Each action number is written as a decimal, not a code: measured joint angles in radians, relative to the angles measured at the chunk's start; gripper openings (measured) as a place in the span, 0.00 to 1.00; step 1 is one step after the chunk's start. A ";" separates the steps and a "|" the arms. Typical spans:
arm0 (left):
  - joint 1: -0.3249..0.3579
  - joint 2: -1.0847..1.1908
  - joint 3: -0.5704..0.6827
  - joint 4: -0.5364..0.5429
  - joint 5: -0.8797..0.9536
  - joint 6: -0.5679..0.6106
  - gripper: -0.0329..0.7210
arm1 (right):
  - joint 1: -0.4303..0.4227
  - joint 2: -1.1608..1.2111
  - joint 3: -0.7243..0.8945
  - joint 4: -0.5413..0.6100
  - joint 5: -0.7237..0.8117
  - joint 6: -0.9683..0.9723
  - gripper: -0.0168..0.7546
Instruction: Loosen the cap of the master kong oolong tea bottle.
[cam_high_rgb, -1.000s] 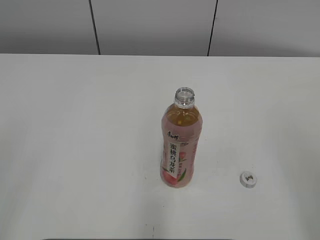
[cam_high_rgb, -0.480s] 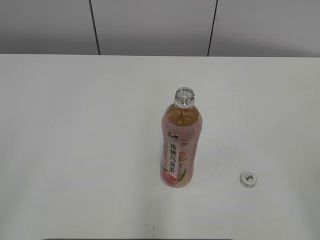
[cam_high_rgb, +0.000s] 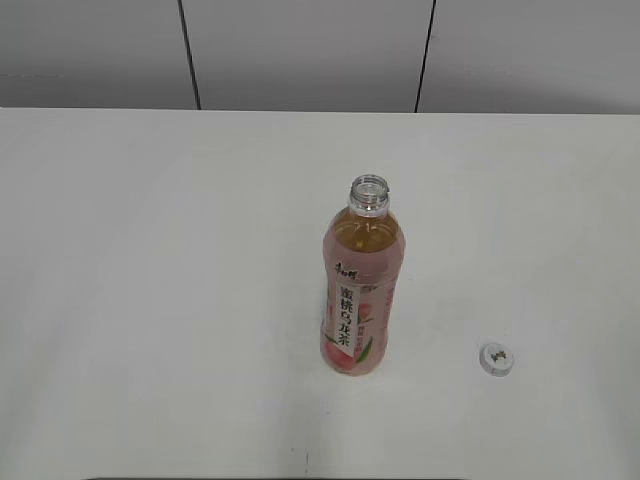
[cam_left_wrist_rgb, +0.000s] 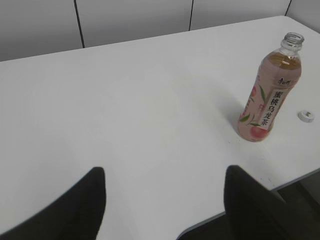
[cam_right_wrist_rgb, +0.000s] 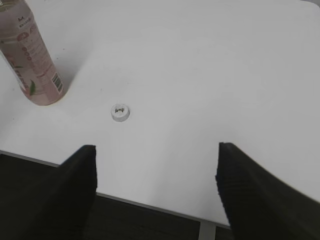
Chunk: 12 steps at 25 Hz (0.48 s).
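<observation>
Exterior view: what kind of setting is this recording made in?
Probably a lab or office test bench rather than a home: a plain white table against grey wall panels with dark seams, holding only an opened tea bottle and its cap.

Right wrist view crops the bottle (cam_right_wrist_rgb: 31, 60) above its label

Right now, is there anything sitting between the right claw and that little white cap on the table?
Nothing visible. In the right wrist view the cap lies alone on the bare white table, ahead of the open right claw. The bottle stands off to one side, apart from the cap and out of the straight path.
</observation>
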 joint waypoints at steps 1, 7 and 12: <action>0.000 0.000 0.000 0.000 0.000 0.001 0.64 | 0.000 0.000 0.000 0.000 0.000 0.000 0.75; 0.000 0.000 0.000 -0.001 0.000 0.001 0.64 | 0.000 0.000 0.000 0.000 -0.002 0.001 0.75; 0.002 0.000 0.000 -0.001 0.000 0.001 0.64 | 0.000 0.000 0.000 0.000 -0.002 0.001 0.75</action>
